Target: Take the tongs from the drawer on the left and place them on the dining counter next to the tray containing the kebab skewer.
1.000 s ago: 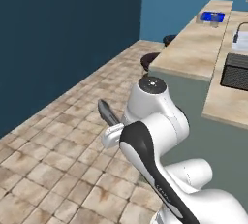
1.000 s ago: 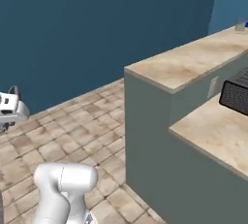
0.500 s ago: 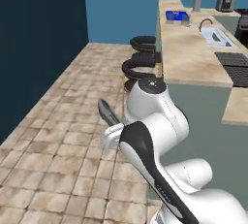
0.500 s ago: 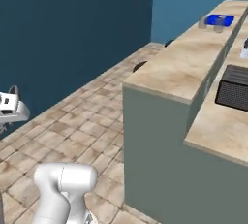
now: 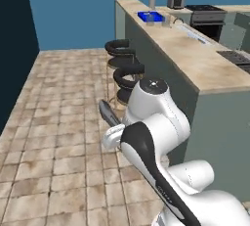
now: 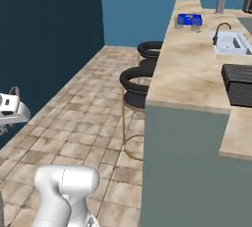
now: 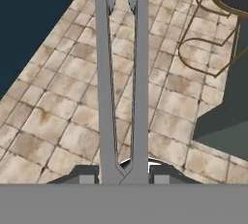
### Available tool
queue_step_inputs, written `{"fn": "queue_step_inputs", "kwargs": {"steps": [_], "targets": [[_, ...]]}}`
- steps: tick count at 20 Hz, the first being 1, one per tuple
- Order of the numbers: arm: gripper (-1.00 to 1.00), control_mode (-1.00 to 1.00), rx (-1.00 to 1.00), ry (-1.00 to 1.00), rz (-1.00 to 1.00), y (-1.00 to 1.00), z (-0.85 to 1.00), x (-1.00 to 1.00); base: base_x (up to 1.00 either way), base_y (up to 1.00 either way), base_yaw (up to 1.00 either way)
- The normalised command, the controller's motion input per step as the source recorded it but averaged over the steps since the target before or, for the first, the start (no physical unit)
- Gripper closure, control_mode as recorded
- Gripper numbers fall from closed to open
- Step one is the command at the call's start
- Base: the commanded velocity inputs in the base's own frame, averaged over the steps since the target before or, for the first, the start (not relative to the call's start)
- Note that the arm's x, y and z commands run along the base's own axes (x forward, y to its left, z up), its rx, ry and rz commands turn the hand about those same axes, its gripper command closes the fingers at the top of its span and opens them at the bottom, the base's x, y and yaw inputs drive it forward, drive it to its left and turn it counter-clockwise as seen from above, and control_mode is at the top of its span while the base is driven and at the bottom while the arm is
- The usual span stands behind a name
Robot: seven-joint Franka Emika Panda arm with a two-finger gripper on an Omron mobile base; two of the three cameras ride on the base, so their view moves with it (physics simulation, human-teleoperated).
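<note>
Gripping tongs [image 7: 121, 72] between claw [image 7: 121, 174] fingers, arms pointing ahead

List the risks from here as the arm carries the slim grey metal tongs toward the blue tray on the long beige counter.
1. The slim grey metal tongs jut far beyond the gripper, held only near their joined end; they might slip or swing.
2. The black bar stools stand along the long beige counter; the tongs could clip them.
3. The blue tray sits far off, so placement beside it needs care.
</note>
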Motion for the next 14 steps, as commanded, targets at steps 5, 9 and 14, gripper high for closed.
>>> {"fn": "queue_step_inputs", "kwargs": {"steps": [5,9,14], "targets": [[1.0,1.0,0.0,0.0,0.0,0.0,0.0,0.0,0.9,1.0,-0.49],[1.0,1.0,0.0,0.0,0.0,0.0,0.0,0.0,1.0,1.0,-0.47],[1.0,1.0,0.0,0.0,0.0,0.0,0.0,0.0,1.0,1.0,-0.43]]}}
